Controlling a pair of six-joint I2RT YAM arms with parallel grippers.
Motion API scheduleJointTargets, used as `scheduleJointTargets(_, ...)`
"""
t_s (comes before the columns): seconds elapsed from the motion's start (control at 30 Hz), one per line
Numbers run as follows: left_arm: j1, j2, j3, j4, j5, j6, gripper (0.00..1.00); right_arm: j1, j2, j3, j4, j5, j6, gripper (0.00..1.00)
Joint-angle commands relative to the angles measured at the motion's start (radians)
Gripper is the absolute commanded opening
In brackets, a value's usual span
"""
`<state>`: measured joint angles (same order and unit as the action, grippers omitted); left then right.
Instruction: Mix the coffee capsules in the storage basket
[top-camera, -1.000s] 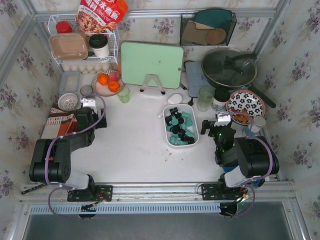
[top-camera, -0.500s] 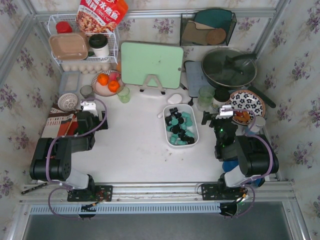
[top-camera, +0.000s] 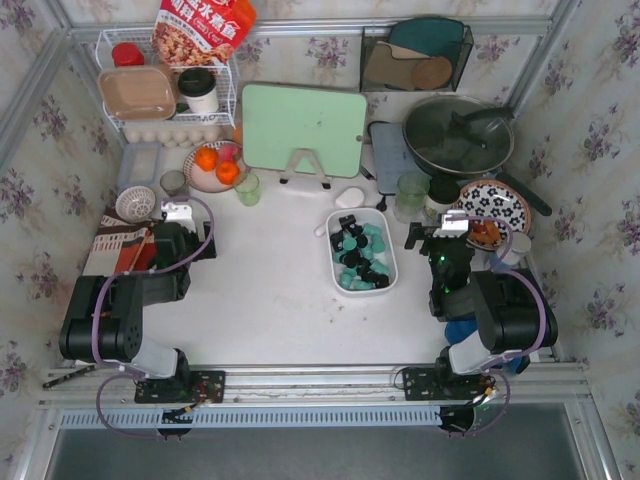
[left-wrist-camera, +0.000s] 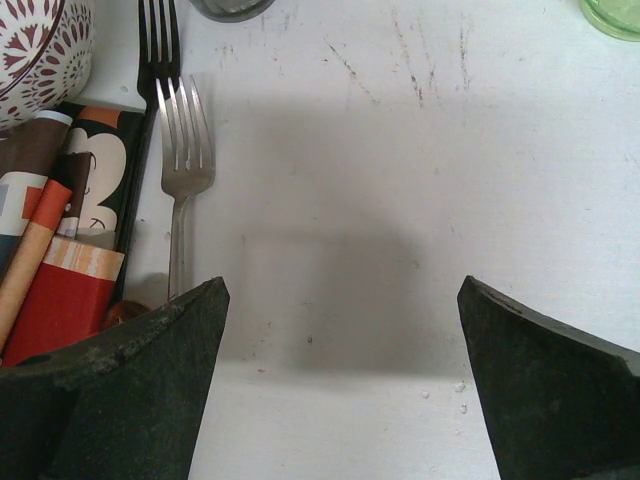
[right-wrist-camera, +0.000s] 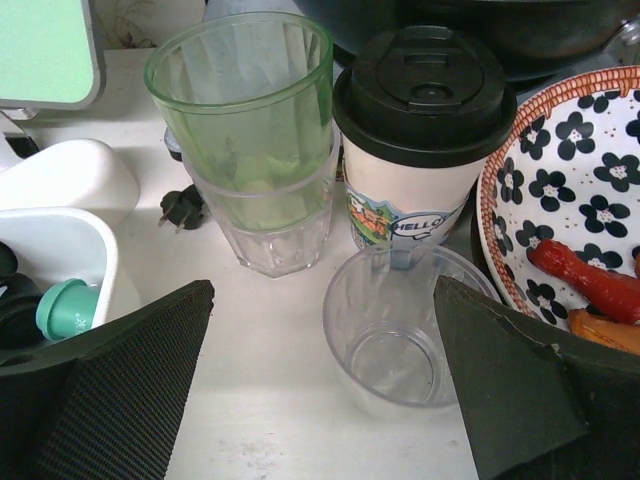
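I see the white scuffed bench (top-camera: 270, 290) first, then the white rounded-rectangle plastic storage basket (top-camera: 361, 288) near its middle, long axis running from near edge to far edge. Inside it, the teal and black coffee capsules (top-camera: 358, 252) lie jumbled, colours interleaved, pointing every way; individual tilts are too small to read. That fits either a mix already made or one yet to start, I can't settle which.

Right end effector (right-wrist-camera: 320, 385): fingers wide apart, holding nothing, hanging right of the basket over a clear plastic cup (right-wrist-camera: 400, 335), facing the stacked green and clear glasses (right-wrist-camera: 245, 130) and the white black-lidded paper cup (right-wrist-camera: 420, 150). Left end effector (left-wrist-camera: 335, 385): also spread, empty, low over bare bench beside a steel fork (left-wrist-camera: 183, 180), well apart from the basket.

Any stirring would need an arm brought over the basket, fingers lowered among the capsules.
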<state>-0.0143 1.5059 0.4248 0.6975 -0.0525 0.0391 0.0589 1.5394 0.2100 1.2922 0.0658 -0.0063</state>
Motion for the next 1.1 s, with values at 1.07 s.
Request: scheduleJointTargets(1.07, 0.000, -0.007, 0.003, 0.046, 0.011, -0.002, 1.00, 0.002, 0.015, 0.031, -0.030, 0.001, 0.001, 1.00)
